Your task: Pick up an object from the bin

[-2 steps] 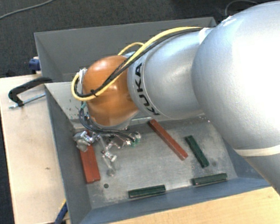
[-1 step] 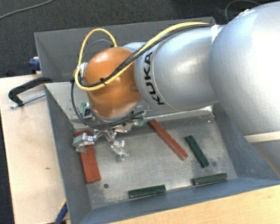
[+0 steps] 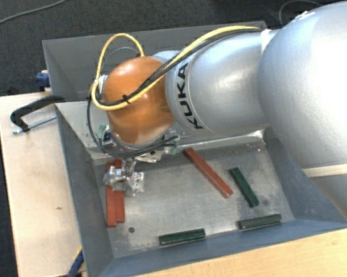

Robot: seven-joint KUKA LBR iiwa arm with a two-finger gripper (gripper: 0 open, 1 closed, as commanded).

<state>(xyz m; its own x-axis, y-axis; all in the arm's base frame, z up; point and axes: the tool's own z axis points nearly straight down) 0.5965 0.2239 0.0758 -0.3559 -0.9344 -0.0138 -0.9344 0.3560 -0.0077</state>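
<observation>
Saw big silver arm (image 3: 230, 87) closest, bent low into grey bin (image 3: 82, 200), likely for a grab. Found gripper (image 3: 126, 177) down near the floor. Could not tell jaws open from shut. Spotted orange-red block (image 3: 113, 208) just beside jaws, toward the front; red stick (image 3: 208, 173) and green bar (image 3: 243, 187) farther right.

— What do we see lying off to the right?
— We count four bars. A reddish-brown bar (image 3: 208, 173) lies slantwise in the middle, running from upper left down to lower right.
— And the green ones?
— We see a slanted green bar (image 3: 243, 187) just beside its lower end, tilted much the same way. Nearer to us, a front-left green bar (image 3: 182, 236) and a front-right green bar (image 3: 259, 222) lie flat in one line, with a gap between them.
</observation>
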